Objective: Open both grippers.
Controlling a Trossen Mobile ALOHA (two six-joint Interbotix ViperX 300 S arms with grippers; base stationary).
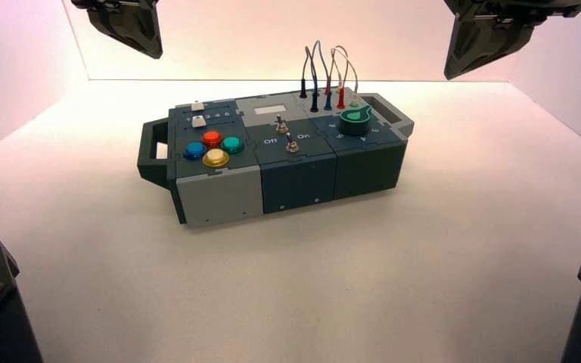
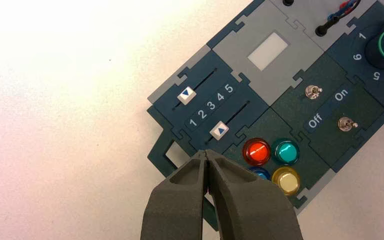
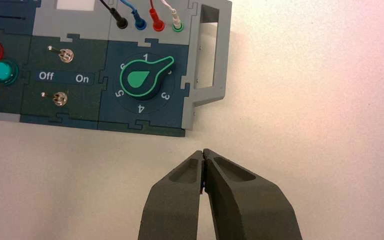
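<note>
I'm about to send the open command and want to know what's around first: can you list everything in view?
box: 1, dark green and grey, mid-table, a handle at each end
push buttons: 4, red, teal, blue, yellow, at the box's left end
sliders: 2, white caps, beside a 1 to 5 scale, behind the buttons
toggle switches: 2, metal, by the Off/On label, mid-box
white window: 1, on the grey panel behind the switches
knob: 1, green, right end, pointer at 2
wires: 4, black, blue, red, white plugs, behind the knob
table: 1, white
left pincer: 1, black, shut, above the left handle
right pincer: 1, black, shut, above the table off the box's right end
</note>
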